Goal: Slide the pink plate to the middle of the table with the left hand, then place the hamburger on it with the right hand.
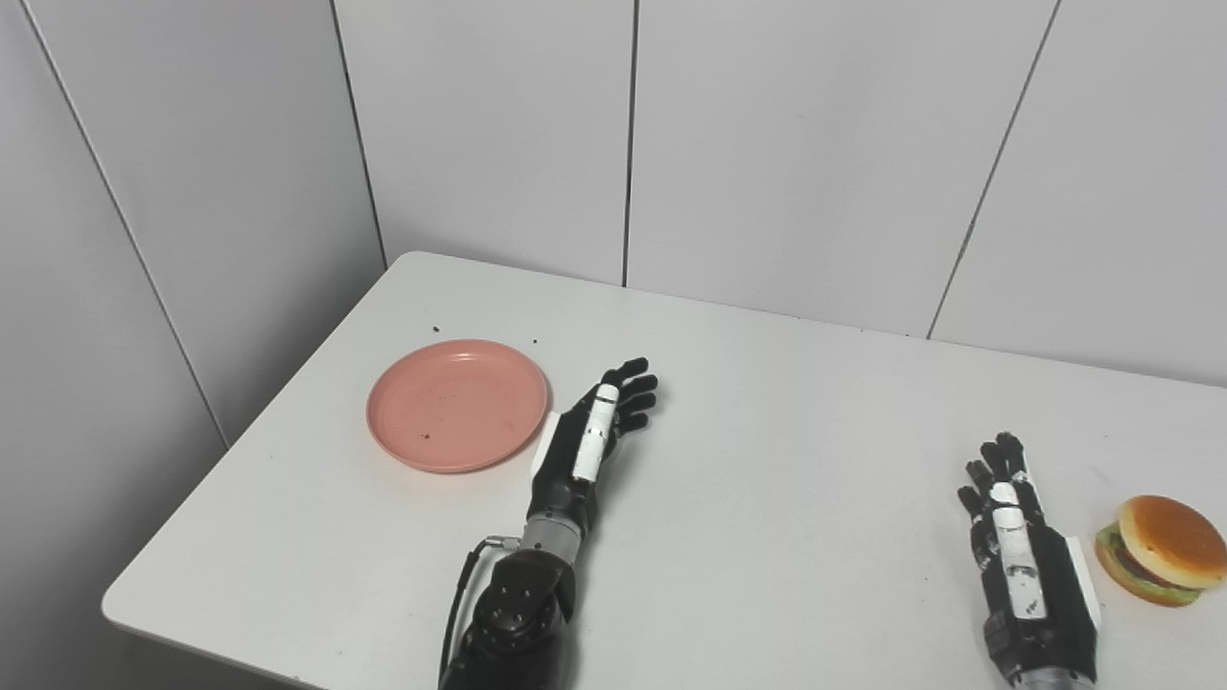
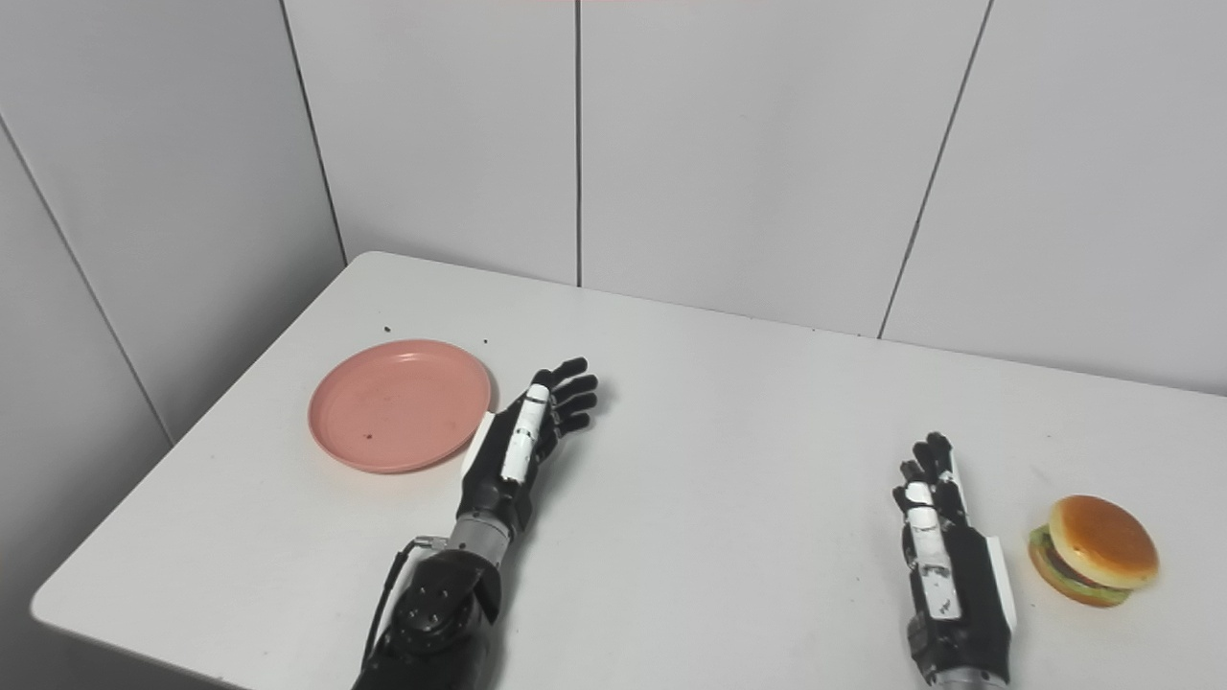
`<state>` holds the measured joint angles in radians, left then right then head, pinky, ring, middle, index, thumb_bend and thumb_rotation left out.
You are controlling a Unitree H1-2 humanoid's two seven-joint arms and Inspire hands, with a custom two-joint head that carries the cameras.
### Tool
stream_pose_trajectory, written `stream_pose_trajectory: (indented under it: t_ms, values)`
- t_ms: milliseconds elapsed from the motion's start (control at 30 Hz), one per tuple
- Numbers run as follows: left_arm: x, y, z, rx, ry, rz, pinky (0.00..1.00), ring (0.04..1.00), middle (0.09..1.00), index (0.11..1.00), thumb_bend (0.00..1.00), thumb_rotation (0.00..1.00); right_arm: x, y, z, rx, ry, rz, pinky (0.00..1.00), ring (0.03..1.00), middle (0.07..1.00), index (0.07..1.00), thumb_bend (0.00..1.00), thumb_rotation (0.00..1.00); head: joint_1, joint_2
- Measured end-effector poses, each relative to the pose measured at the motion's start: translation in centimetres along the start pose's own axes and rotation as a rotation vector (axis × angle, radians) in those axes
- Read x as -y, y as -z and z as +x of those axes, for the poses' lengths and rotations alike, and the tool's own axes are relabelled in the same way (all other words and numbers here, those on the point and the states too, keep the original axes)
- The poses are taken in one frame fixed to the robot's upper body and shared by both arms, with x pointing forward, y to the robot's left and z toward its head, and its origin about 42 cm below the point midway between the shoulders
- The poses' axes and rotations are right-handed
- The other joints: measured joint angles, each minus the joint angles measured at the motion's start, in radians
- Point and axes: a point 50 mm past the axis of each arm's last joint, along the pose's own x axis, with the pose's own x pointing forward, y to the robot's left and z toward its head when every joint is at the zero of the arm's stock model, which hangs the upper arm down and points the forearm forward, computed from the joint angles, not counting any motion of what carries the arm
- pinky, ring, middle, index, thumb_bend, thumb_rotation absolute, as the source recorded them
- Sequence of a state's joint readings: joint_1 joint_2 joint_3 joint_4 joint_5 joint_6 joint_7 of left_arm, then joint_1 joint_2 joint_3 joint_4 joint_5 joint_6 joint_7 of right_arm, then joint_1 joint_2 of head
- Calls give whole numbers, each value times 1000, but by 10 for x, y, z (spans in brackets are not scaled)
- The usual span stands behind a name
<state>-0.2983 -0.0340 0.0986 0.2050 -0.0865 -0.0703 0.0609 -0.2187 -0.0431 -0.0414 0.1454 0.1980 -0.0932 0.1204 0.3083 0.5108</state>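
Black and white, the left hand rests low over the table with its fingers spread and nothing in its grasp. Its outer edge sits just beside the right rim of the pink plate, perhaps touching it, though I cannot tell for sure from here. The plate is empty and lies well over on the left side of the table, so the slide to the middle looks not yet done; the hand seems only to be lining up for it.

Over at the near right, the right hand lies on its side and loose too, fingers pointing away and holding nothing. The hamburger sits just to its right, close to the hand but apart from it, near the table's right edge. Both steps are left to do, by my reckoning: plate first, burger after.
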Motion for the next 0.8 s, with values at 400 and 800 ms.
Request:
stream_pose_trajectory:
  t_ms: [400, 800]
  values:
    - [-48, -53, 34, 84, -96, 36, 705, 733, 729, 708, 312, 1000, -1, -1, 0, 2, 2, -15, 1000, 1000, 1000, 1000, 499, 797, 2, 3]
    - [-133, -80, 55, 83, -242, 95, 699, 731, 718, 692, 278, 963, 0, -1, -1, 3, -1, -21, 1000, 1000, 1000, 1000, 496, 823, 14, 2]
